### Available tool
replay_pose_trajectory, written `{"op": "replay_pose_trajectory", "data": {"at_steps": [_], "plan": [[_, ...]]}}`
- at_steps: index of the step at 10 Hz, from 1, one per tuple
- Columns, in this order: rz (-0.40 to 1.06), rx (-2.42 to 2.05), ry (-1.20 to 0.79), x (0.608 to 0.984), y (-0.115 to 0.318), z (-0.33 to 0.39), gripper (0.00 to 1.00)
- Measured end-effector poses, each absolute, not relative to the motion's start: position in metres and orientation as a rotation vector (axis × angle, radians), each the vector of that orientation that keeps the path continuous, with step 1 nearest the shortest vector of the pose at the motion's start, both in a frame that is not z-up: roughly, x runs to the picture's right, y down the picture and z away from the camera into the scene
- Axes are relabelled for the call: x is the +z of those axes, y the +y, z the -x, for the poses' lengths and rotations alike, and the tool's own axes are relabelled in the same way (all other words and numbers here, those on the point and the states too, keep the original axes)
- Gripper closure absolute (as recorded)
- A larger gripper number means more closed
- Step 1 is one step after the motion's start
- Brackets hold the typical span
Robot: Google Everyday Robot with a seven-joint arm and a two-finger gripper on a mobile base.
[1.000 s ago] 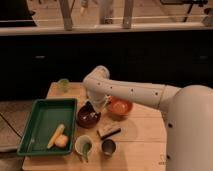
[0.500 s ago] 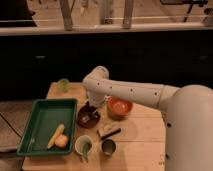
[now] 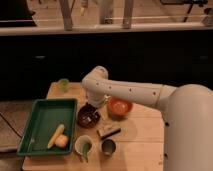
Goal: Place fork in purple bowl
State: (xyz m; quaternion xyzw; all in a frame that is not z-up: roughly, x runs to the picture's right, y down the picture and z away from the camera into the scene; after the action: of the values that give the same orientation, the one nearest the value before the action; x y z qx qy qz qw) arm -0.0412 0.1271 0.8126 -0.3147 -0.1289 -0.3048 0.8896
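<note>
My tool point(image 3: 93, 106) is low down at the back rim of the purple bowl point(image 3: 88, 117), right under the bend of my arm. My arm hides it, so I cannot tell if it is grasping something or has let go. Almost nothing has moved in the last second: my arm and the bowl sit where they were. I think that means I have stopped over the drop spot, and the job is close to done or just done. I cannot pick out the fork for sure. A thin pale glint inside the bowl may be it. The orange bowl point(image 3: 120, 107) is just to the side, and I must not use that one. The green tray point(image 3: 44, 116) and the pale green cup point(image 3: 83, 145) stand apart on the worktop point(image 3: 145, 145).
</note>
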Motion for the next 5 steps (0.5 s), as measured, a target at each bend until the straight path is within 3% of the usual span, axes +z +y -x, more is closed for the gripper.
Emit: {"op": "replay_pose_trajectory", "data": {"at_steps": [5], "plan": [[0.649, -0.638, -0.28, 0.8135, 0.1263, 0.0395, 0.2]]}}
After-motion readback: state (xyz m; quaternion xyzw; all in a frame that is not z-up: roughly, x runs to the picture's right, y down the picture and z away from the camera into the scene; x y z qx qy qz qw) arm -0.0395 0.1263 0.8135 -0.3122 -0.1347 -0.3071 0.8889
